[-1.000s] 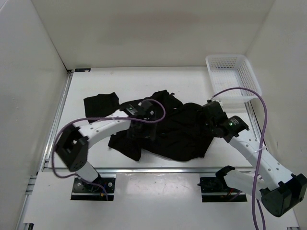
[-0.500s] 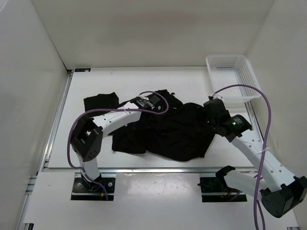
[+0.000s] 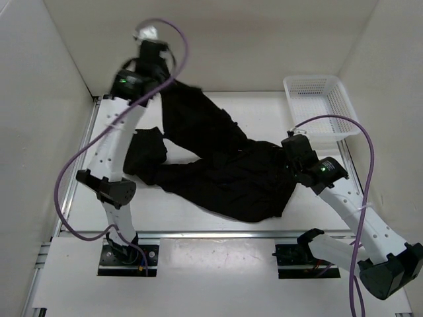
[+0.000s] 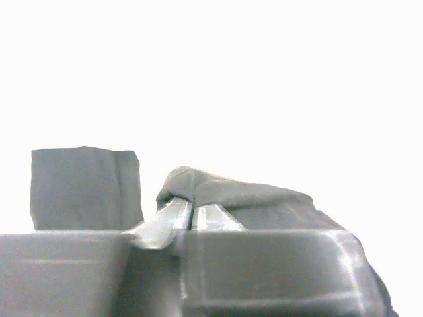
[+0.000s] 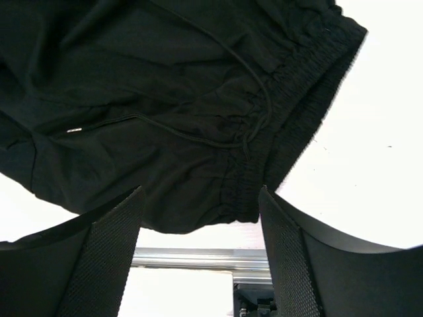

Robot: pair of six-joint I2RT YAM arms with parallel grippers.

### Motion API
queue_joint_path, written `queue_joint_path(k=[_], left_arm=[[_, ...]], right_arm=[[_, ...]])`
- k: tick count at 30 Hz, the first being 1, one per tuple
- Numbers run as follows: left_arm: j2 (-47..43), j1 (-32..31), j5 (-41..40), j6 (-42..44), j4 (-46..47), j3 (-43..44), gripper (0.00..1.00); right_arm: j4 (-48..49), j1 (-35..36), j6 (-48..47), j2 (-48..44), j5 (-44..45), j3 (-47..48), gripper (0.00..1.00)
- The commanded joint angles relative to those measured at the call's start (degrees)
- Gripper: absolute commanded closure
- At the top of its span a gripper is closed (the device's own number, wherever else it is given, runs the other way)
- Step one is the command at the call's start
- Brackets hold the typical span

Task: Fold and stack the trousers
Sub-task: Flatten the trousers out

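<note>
Top external view shows the trousers [image 3: 225, 175] spread over the middle of the desk [image 3: 264, 109], most of the fabric bunched on the near right and one leg hauled up off the surface toward the far left corner. That leg hangs from the left end effector [image 3: 164, 74], which is clamped tight on a fold of the cloth; the left wrist view confirms it, with the fingers pressed together and fabric pinched between them. Holding it that high looks meant to pull the leg out of the heap and straighten it before any fold.

The raised leg gives the clearest axis: a diagonal from far left down to near right. The other leg lies flat on the desk, running leftward from the bulk, its end near the left arm. So both leg ends point left and the waist points right.

The waistband [image 5: 291, 86], gathered, with its drawstring [image 5: 254, 79] loose across it, sits just below the right end effector [image 3: 289, 153]. This one hovers with its fingers [image 5: 109, 257] spread wide and grips nothing; it seems posed to take the waist as the anchor for the stretch.

A white basket [image 3: 317, 105] stands at the far right, apart from the cloth.
</note>
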Motion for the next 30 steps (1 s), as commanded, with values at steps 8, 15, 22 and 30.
queue_joint_path(k=[8,15,22,30], left_arm=[[8.54,13.23,17.74,1.94,6.01,3.36,0.00],[4.03,14.54,16.43,3.68,6.39,-3.60,0.08],[0.69,15.07,10.89,4.30,2.89,-11.95,0.90],[-16.69,24.73,21.06,-1.23,13.76,-49.15,0.32]], right_arm=[[-0.96,-0.83,1.44,-7.67,-0.27,-0.11,0.00],[-0.26,-0.84,2.76,-10.23,-5.10,-4.69,0.00],[0.97,-0.84,3.46,-13.74,-2.12,-5.21,0.41],[-1.75,-1.45,4.78,-8.83,-5.42,-6.62,0.05]])
